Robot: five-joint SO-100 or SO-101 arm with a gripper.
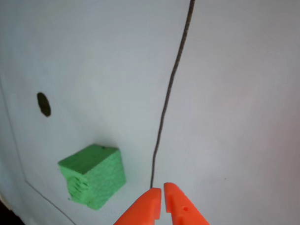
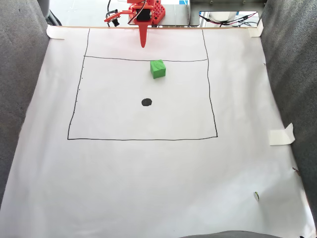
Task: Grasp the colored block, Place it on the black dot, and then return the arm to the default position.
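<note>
Other view: gripper (image 1: 160, 197) w/ orange tips nearly together, nothing held; colored block (image 1: 93, 176) lies at approx 9 o'clock of tips, apart from them.
Fingers must be spread wider than the block before descent, then centred over two opposite faces; foam looks crumbly, so a gentle squeeze is judged best. Black dot (image 1: 43, 104) sits at 11 o'clock of block, near. Drawn line (image 1: 169, 92) runs up from tips.
Fixed view: gripper (image 2: 143, 43) at paper's (image 2: 148, 188) 12 o'clock edge; colored block (image 2: 158, 69) at its 5 o'clock; black dot (image 2: 146, 102) at 6–7 o'clock of block. Open paper all round; tape tab (image 2: 281, 135) well apart at 3 o'clock.
</note>
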